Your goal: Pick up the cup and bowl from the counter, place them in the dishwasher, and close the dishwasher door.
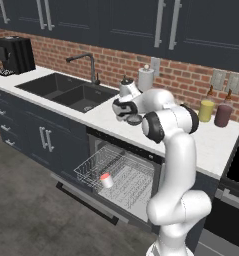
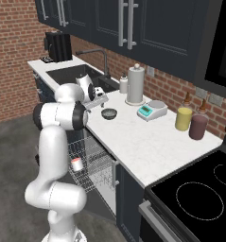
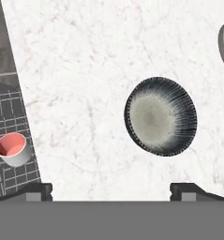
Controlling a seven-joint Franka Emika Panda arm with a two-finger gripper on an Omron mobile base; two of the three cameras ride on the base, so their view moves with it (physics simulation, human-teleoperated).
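The gripper (image 3: 111, 190) is hovering over the counter (image 3: 85, 70) with its jaws spread wide apart, gripping nothing. The bowl (image 3: 160, 116) is sitting upright on the marble just ahead of the fingertips (image 3: 36, 190), slightly toward one side. The cup (image 3: 12, 149) is lying well off to the other side, down in the wire rack (image 1: 118, 175) of the open dishwasher (image 1: 141, 155).

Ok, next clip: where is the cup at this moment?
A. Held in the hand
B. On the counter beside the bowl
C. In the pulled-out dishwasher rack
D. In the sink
C. The cup sits in the wire rack of the open dishwasher, while the bowl lies on the counter.
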